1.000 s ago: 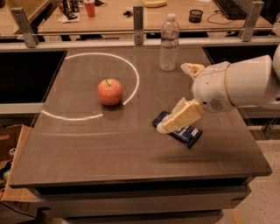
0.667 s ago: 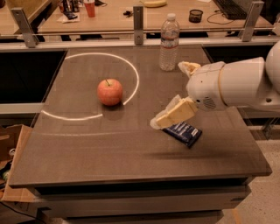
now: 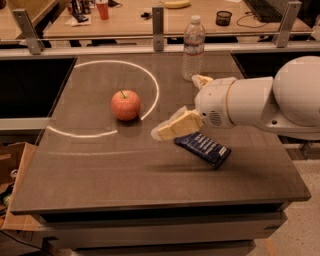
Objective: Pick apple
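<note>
I'm at the reach step. My claw (image 3: 176, 106) hangs above the table (image 3: 115, 175), to the right of the apple (image 3: 125, 105) and apart from it, its 2 pale fingers spread wide with nothing between them. The apple sits stem-up inside the white ring (image 3: 100, 63). Next, I judge, I must swing left and lower so the fingers straddle the apple, clearing the dark blue packet (image 3: 202, 149) beneath me. The 1 container, a capped water bottle (image 3: 193, 47), stands behind; I can't tell how full it is.

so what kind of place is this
Probably a robotics lab in an office: the gripper hovers over a dark table near the apple and a water bottle, and a desk behind holds a keyboard and a red cup.
</note>
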Controlling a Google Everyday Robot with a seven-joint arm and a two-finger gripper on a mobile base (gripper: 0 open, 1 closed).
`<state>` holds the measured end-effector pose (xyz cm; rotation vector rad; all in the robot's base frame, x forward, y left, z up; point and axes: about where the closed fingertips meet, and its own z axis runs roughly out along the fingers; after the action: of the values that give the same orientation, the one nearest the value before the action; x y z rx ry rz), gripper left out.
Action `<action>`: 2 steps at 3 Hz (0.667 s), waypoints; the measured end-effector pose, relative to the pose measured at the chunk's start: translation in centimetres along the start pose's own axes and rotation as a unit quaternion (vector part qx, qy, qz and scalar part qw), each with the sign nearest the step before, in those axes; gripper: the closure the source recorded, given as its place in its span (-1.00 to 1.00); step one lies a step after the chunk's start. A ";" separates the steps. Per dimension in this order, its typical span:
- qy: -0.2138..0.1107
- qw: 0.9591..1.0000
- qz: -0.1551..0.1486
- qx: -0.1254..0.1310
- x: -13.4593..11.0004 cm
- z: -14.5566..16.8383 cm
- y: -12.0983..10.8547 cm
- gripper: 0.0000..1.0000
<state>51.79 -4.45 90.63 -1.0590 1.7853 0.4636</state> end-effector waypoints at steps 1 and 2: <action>-0.022 1.000 0.016 -0.011 -0.6 2.2 0.7 -1.00; -0.041 0.998 0.017 -0.032 -1.3 5.3 1.6 -1.00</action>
<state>53.55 0.72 89.12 -1.0404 1.7274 0.5818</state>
